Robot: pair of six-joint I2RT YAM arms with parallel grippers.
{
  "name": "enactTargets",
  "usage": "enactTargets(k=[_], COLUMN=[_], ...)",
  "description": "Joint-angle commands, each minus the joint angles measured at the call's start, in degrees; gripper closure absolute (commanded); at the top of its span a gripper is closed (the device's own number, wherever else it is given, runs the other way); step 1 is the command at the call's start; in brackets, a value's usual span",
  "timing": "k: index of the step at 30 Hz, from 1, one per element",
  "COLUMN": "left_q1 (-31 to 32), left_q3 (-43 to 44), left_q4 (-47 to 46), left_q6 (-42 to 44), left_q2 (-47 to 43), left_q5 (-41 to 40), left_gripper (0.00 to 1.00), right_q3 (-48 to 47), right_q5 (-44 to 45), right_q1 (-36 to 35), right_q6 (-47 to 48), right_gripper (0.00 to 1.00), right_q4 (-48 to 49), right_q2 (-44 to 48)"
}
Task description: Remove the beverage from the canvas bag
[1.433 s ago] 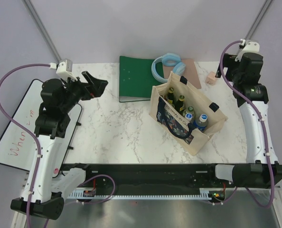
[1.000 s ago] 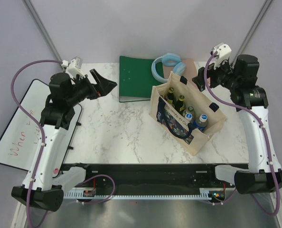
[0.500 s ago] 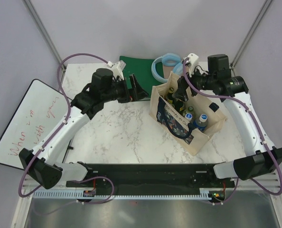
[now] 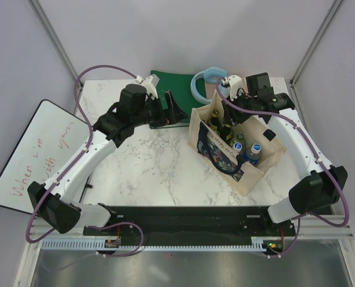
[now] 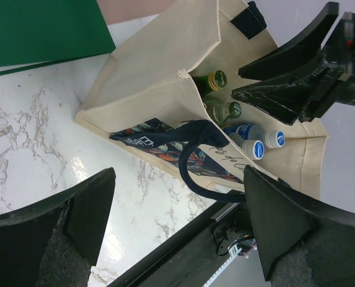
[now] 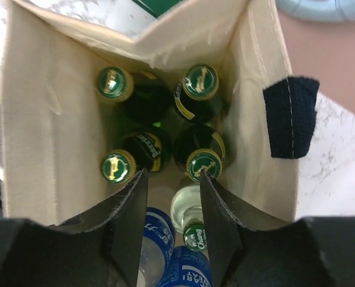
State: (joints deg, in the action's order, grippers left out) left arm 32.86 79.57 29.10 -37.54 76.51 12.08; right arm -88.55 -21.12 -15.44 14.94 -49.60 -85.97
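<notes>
The beige canvas bag (image 4: 249, 170) stands open at centre right of the table, its dark blue picture (image 5: 165, 143) facing the arms. Several beverage bottles stand inside: green ones with gold-rimmed caps (image 6: 200, 81), a clear one with a green cap (image 6: 195, 236), and blue-labelled ones (image 6: 159, 230). My right gripper (image 6: 173, 197) hangs over the bag's mouth. Its jaws are narrowed but apart, above the green bottles, gripping nothing. My left gripper (image 5: 180, 209) stands wide open, just left of the bag and empty.
A green folder (image 4: 171, 95) lies behind the left gripper, with light blue headphones (image 4: 204, 81) beside it. A whiteboard (image 4: 34, 152) leans off the table's left edge. The bag's dark handle (image 5: 207, 173) droops toward the black rail (image 4: 183, 218) at the front.
The right arm swung in from the far right and came down over the bag's mouth, its jaws narrowing. The left arm swung from the left edge to the bag's side, then held still.
</notes>
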Motion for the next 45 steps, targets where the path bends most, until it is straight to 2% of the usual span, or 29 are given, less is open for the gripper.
enactTargets(k=[1, 13, 26, 29, 30, 32, 34, 37, 45], left_q1=[0.18, 0.18, 0.18, 0.18, 0.18, 0.18, 0.18, 0.18, 0.80], left_q3=[1.20, 0.41, -1.08, -1.08, -1.08, -1.00, -0.73, -0.38, 1.55], left_q4=[-0.45, -0.45, -0.28, -0.36, -0.28, -0.36, -0.28, -0.36, -1.85], left_q6=[0.80, 1.94, 2.30, 2.38, 2.56, 2.47, 2.73, 3.17, 6.07], left_q2=[0.22, 0.04, -1.19, -1.10, -1.10, -1.01, -1.10, -1.54, -1.63], left_q5=[-1.18, -1.44, -2.23, -2.23, -2.15, -2.06, -2.06, -2.14, -0.83], left_gripper=[0.06, 0.06, 0.05, 0.06, 0.06, 0.06, 0.06, 0.06, 0.06], right_q3=[1.01, 3.21, 5.67, 6.37, 6.55, 6.64, 6.03, 4.89, -1.79], right_q5=[7.23, 8.29, 11.10, 11.28, 11.19, 10.49, 10.05, 9.26, 5.13], right_q1=[-0.47, -1.78, -3.37, -3.63, -3.63, -3.72, -3.72, -3.72, -3.81], right_q6=[-1.05, -0.88, -0.44, -0.17, -0.09, 0.44, 0.88, 2.02, 5.01], right_gripper=[0.53, 0.48, 0.50, 0.56, 0.63, 0.70, 0.85, 1.00, 1.00], right_q4=[0.03, 2.67, 4.08, 4.69, 5.13, 5.39, 5.92, 5.92, 5.48], right_q2=[-1.47, -4.20, -5.87, -5.00, -4.47, -4.03, -3.15, -1.74, 3.79])
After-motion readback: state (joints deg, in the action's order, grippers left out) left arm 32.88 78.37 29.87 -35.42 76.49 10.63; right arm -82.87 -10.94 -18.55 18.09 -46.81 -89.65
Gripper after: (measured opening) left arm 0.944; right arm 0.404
